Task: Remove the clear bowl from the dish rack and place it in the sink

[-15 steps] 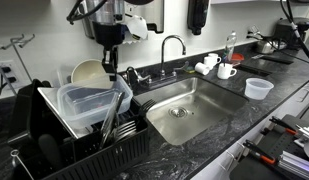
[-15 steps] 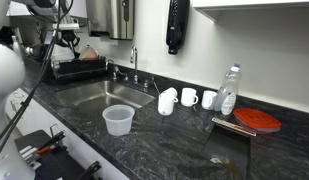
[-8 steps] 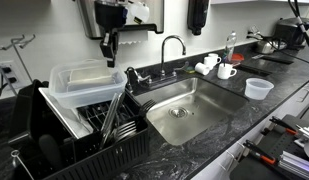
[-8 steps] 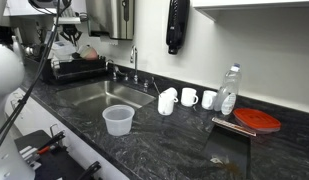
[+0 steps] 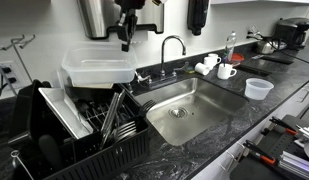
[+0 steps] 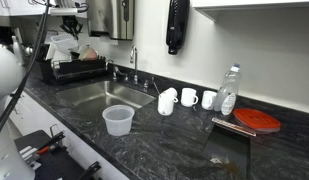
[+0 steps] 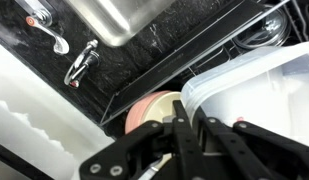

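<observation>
My gripper is shut on the rim of the clear bowl, a translucent rectangular tub, and holds it level in the air above the black dish rack. In the wrist view the fingers pinch the tub's rim. The tub also shows faintly in an exterior view above the rack. The steel sink lies to the right of the rack, with its drain and chrome faucet; it also shows in an exterior view.
A cream round bowl stands in the rack under the tub. A small clear cup sits on the black counter. White mugs and a bottle stand behind the sink. Utensils lie in the rack.
The gripper has lifted the clear bowl out of the rack, tipped it level and carried it up and toward the sink side.
</observation>
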`<act>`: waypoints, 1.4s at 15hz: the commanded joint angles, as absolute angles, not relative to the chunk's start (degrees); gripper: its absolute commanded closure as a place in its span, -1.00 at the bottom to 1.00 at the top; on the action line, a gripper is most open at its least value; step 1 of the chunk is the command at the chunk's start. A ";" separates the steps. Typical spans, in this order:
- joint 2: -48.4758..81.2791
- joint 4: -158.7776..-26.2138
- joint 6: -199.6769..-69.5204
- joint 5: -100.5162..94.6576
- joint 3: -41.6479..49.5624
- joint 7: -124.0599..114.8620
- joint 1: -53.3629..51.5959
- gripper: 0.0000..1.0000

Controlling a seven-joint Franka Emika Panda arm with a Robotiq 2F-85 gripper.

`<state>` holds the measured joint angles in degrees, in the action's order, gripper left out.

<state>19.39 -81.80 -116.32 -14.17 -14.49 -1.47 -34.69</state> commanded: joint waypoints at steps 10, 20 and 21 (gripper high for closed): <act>-11.05 -121.04 -124.52 -15.59 -17.39 -26.79 -24.03 0.95; -16.32 -132.38 -123.30 -9.12 -20.94 -39.07 -19.23 0.95; -16.37 -132.95 -123.95 -8.42 -21.13 -40.07 -19.22 0.95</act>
